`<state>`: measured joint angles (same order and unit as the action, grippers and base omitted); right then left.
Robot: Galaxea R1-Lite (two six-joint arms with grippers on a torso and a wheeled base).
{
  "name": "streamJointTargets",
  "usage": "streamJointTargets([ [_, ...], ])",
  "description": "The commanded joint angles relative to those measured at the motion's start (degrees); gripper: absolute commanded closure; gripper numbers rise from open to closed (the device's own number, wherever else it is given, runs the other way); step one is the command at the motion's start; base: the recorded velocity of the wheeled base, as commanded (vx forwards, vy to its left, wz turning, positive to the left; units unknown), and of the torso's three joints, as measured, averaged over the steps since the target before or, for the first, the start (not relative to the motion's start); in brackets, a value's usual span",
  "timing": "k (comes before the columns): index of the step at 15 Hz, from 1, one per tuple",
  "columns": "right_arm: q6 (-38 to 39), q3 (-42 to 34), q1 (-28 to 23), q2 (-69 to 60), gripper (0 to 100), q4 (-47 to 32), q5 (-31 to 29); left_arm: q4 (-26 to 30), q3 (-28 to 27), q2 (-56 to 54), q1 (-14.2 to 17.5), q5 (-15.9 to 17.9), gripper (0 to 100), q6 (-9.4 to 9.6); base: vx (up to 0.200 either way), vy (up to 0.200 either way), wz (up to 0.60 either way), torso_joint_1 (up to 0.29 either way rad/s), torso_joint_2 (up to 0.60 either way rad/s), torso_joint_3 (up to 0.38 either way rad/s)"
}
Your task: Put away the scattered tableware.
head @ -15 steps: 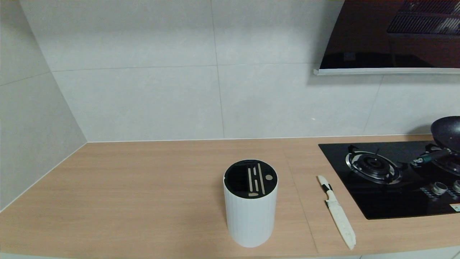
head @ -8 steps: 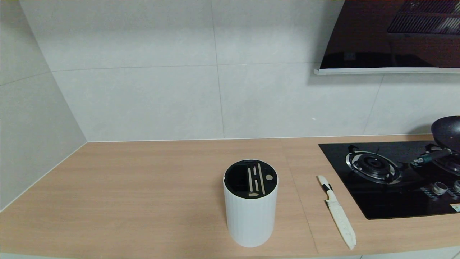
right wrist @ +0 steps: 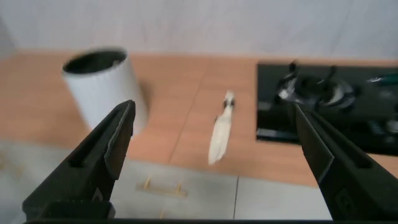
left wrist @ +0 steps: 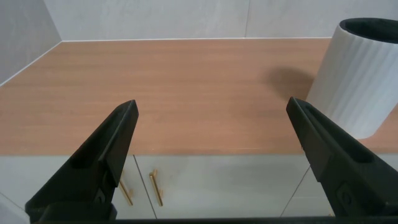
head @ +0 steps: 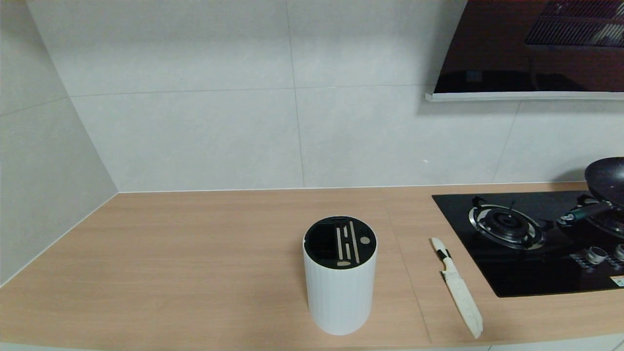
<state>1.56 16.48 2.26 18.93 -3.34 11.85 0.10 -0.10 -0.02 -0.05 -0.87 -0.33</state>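
Observation:
A white ribbed knife holder (head: 340, 278) with a black slotted top stands on the wooden counter (head: 195, 253), near its front edge. To its right a white knife (head: 457, 286) with a black band lies flat beside the stove, tip toward the counter's front. My left gripper (left wrist: 211, 155) is open, held off the counter's front edge with the knife holder (left wrist: 362, 74) ahead to one side. My right gripper (right wrist: 214, 158) is open too, out in front of the counter, with the knife (right wrist: 221, 129) and the knife holder (right wrist: 106, 87) beyond it.
A black gas stove (head: 531, 239) fills the counter's right end, with a dark pan (head: 604, 180) on its far burner. A range hood (head: 526, 48) hangs above. Tiled walls close the back and left. Cabinet doors with gold handles (left wrist: 155, 186) sit below the counter.

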Motion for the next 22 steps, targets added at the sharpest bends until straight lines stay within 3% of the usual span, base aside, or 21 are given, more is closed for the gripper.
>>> streamJointTargets([
  [1, -1.56, 7.95, 1.52, 24.57, 0, -0.26, 0.98, -0.01, 0.01, 0.02, -0.04, -0.01, 0, -0.02, 0.0, 0.0, 0.0, 0.0, 0.0, 0.0],
  [6, -1.38, 17.53, 4.78, 48.83, 0, 2.99, -0.86, -0.01, 0.01, 0.02, -0.04, -0.01, 0, -0.02, 0.0, 0.0, 0.0, 0.0, 0.0, 0.0],
  [9, -1.65, 17.8, 4.78, 58.76, 0, 12.13, -3.06, -0.01, 0.01, 0.02, -0.04, -0.01, 0, -0.02, 0.0, 0.0, 0.0, 0.0, 0.0, 0.0],
  [18, -2.35, 16.92, 6.8, 83.55, 0, 23.99, -7.45, -0.01, 0.01, 0.02, -0.04, -0.01, 0, -0.02, 0.0, 0.0, 0.0, 0.0, 0.0, 0.0],
  [22, -2.09, 16.39, 7.59, 94.97, 0, 34.54, -10.0, -0.01, 0.01, 0.02, -0.04, -0.01, 0, -0.02, 0.0, 0.0, 0.0, 0.0, 0.0, 0.0],
])
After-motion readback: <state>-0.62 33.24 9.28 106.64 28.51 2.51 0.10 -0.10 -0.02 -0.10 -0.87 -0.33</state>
